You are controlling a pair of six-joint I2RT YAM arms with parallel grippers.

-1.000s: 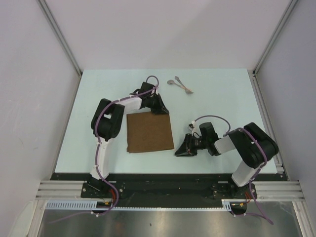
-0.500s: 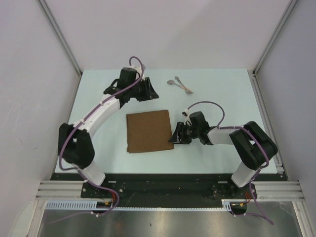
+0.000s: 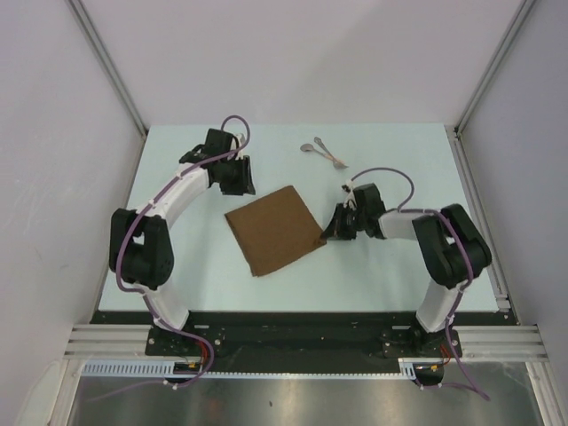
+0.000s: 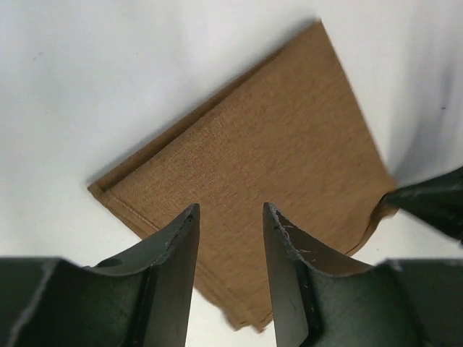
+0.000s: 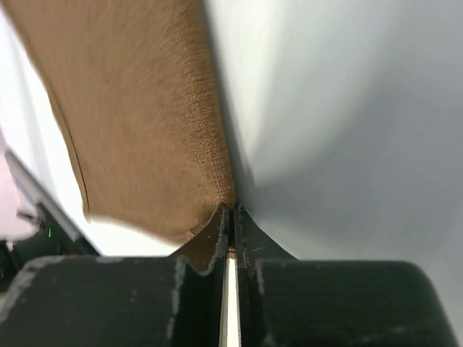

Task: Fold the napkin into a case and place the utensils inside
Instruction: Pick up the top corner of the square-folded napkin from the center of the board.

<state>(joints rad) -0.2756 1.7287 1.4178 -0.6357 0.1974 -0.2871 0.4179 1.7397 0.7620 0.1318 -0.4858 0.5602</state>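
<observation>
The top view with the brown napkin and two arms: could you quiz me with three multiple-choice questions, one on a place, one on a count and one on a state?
1. Where do the utensils lie?
A. on the napkin
B. under the napkin
C. on the table, beyond the napkin

2. How many utensils are there?
A. two
B. one
C. four

3. The right arm's fingers are:
A. wide open
B. shut on the napkin's corner
C. shut on a utensil

Answers:
1 C: they lie on bare table, apart from the cloth.
2 A: two silvery pieces show.
3 B: the right wrist view shows the fingers pinched on the cloth's corner.
</observation>
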